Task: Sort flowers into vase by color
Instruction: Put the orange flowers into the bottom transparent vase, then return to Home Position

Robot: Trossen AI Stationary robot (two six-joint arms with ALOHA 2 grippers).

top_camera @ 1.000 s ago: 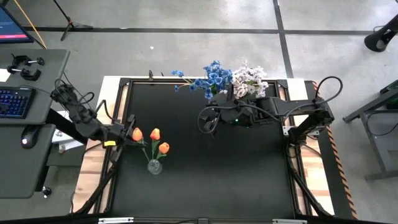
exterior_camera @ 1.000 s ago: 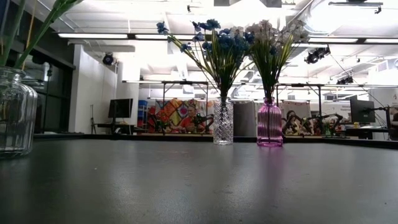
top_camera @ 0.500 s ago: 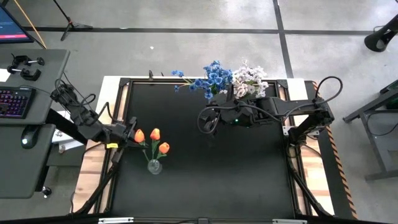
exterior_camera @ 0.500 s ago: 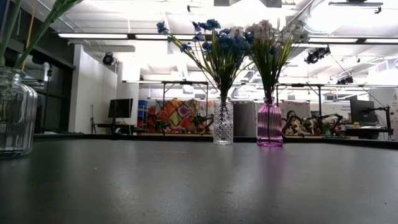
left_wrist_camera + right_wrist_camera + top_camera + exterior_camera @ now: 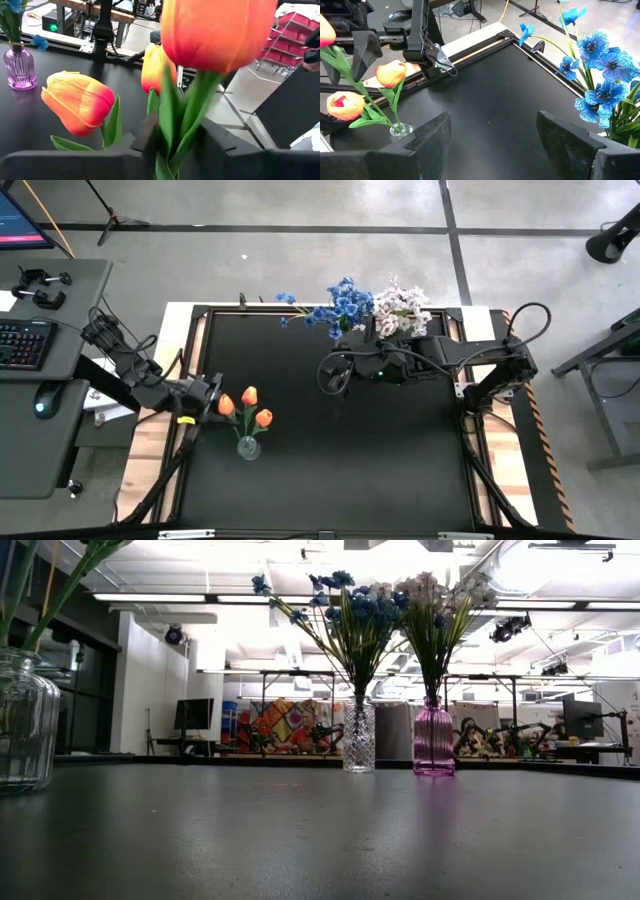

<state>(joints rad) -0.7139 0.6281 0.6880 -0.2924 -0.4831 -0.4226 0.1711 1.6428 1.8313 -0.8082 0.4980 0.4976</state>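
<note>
Orange tulips (image 5: 247, 405) with red-flushed petals and green stems stand in a clear ribbed vase (image 5: 25, 718). Blue flowers (image 5: 335, 304) with green leaves fill a clear cut-pattern vase (image 5: 358, 736); white flowers (image 5: 401, 306) fill a purple ribbed vase (image 5: 434, 737). The table (image 5: 330, 460) is black, and the arms (image 5: 470, 358) are dark.

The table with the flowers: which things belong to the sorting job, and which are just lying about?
Job:
- orange tulips in a clear vase
- blue flowers in a clear vase
- white flowers in a purple vase
- left gripper at a tulip stem

Lying about:
- keyboard
- mouse
</note>
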